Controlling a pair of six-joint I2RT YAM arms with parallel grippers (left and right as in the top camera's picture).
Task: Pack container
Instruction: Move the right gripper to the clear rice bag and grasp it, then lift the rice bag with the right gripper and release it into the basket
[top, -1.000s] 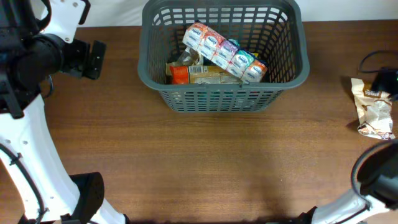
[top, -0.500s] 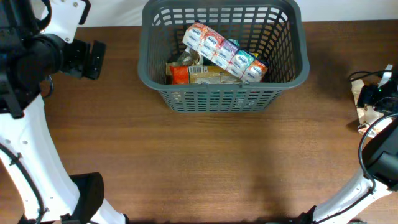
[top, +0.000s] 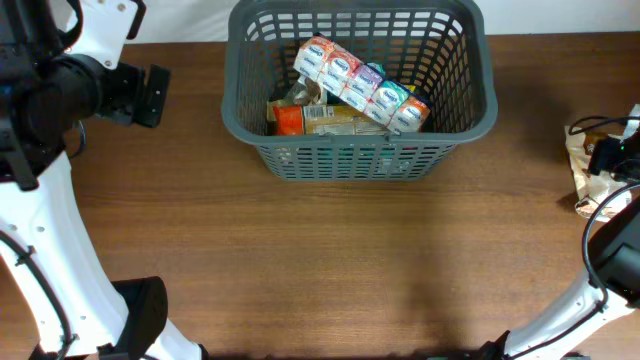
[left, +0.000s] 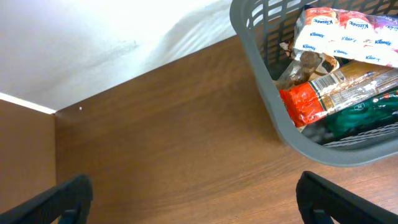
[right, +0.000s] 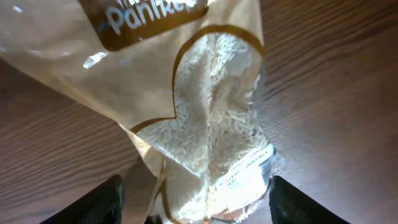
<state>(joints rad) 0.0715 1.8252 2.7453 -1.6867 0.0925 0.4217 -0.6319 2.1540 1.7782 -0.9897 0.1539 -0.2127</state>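
Observation:
The dark grey lattice container (top: 250, 120) stands at the back middle of the table and holds a row of tissue packs (top: 360, 85), an orange snack pack (top: 290, 118) and other packs. It also shows in the left wrist view (left: 292, 134). My left gripper (top: 152, 95) is open and empty, well left of the container; its fingertips frame bare wood (left: 193, 202). My right gripper (top: 612, 160) is at the far right edge, open, its fingers (right: 196, 202) either side of a cream panko bag (right: 211, 118) lying on the table (top: 590, 180).
The white wall edge runs along the back of the table (left: 93, 50). A black cable (top: 585, 125) loops by the bag at the right edge. The arms' white links stand at the left (top: 40, 250) and bottom right (top: 610, 270).
My right gripper has come down at the right edge and now sits over the panko bag, covering much of it. The left arm and the container have not moved.

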